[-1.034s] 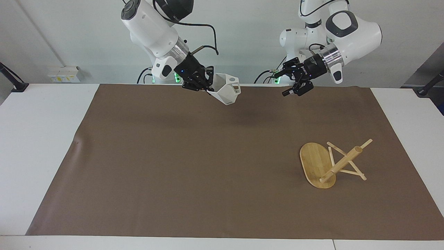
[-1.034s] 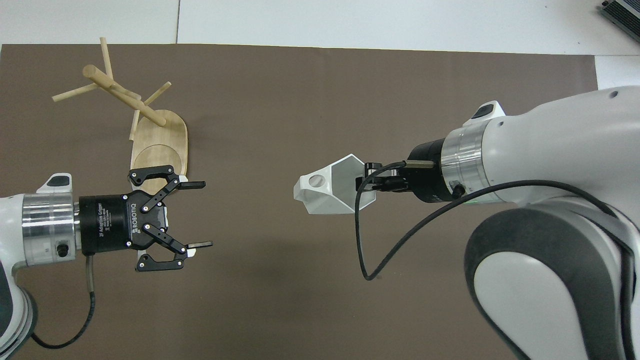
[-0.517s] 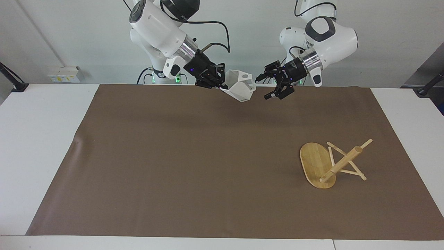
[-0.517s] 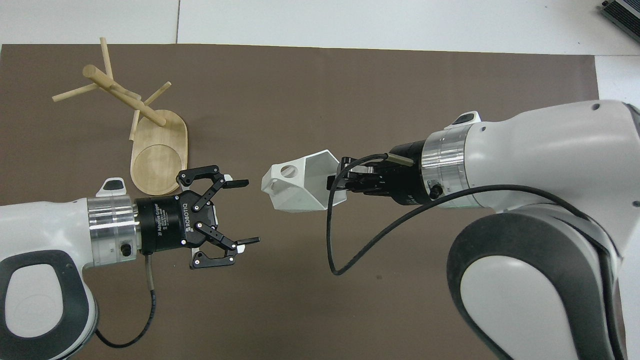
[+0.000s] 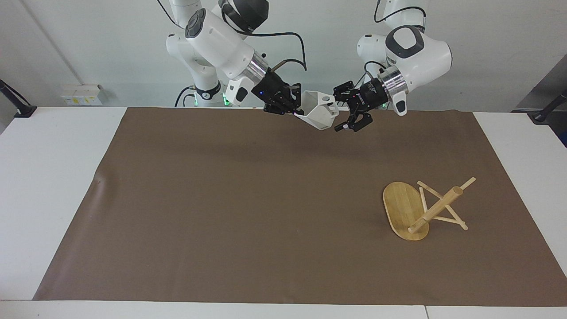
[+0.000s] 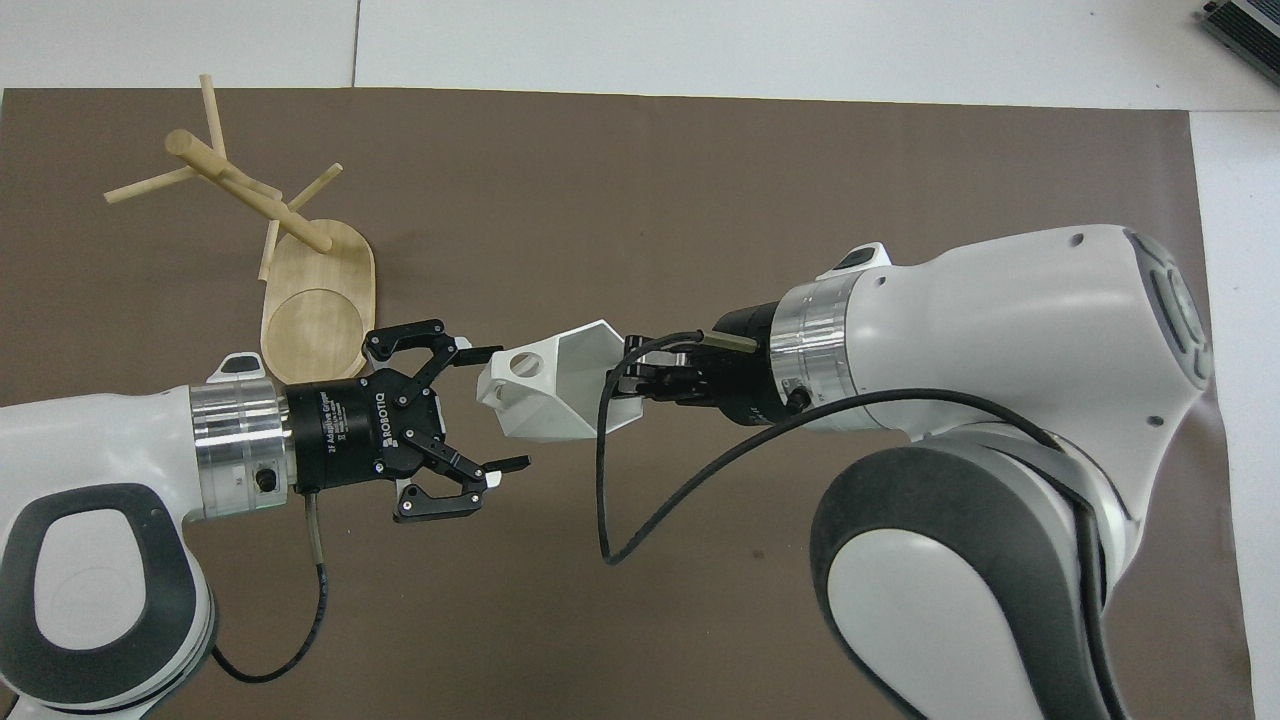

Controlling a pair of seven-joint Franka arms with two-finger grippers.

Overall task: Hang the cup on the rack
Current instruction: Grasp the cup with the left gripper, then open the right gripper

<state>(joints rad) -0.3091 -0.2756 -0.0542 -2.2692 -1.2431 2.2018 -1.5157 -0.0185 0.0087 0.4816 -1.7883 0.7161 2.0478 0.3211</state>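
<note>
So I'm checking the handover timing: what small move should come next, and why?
Probably ease the left gripper forward so its open fingers straddle the cup's handle end, then close. The right gripper, shut on the cup, holds it in the air pointing at the left one, which is not yet touching it. The rack stands upright.

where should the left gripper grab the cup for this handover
Probably by the blocky handle end. The right gripper is shut on the rim of the cup and holds it in the air with the handle turned toward the open left gripper. That end is the free part, so come in level from the left arm's end of the table and close across the handle.
</note>
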